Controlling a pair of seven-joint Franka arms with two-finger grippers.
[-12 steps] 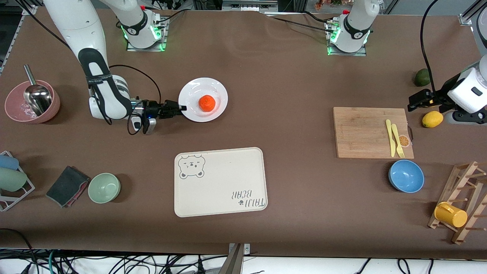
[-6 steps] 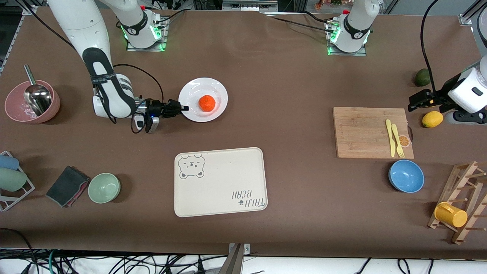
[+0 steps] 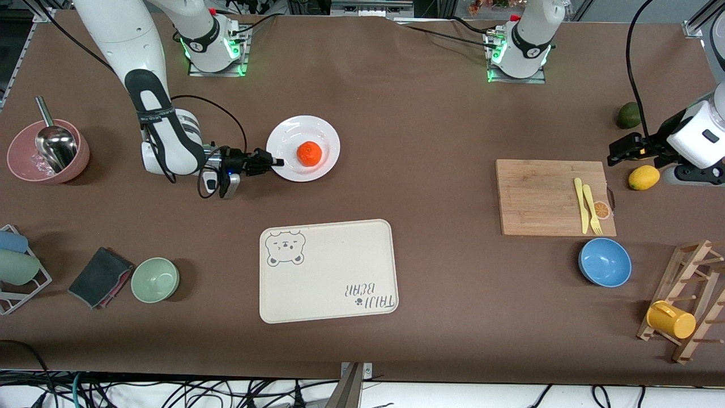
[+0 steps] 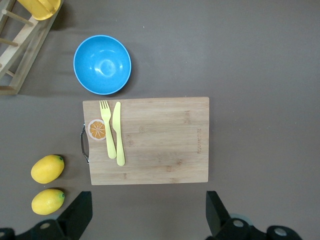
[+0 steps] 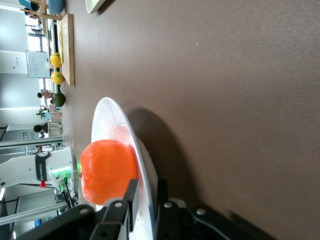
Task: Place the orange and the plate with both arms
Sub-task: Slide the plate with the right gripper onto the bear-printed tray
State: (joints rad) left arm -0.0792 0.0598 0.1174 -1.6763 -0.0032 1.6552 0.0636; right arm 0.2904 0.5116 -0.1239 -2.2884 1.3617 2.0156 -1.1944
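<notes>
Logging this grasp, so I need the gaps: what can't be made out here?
- Front view: the right gripper hides the plate rim it pinches.
- Right wrist view: the orange hides the plate's centre.
- Left wrist view: the frame's edge cuts off the waiting left gripper above its open fingers; it is over the board.

You get bright, even overhead light with soft, short shadows across the bench [image 3: 430, 141]. Glare streaks the plate [image 3: 303, 148], and your right wrist view blurs close to the lens.
</notes>
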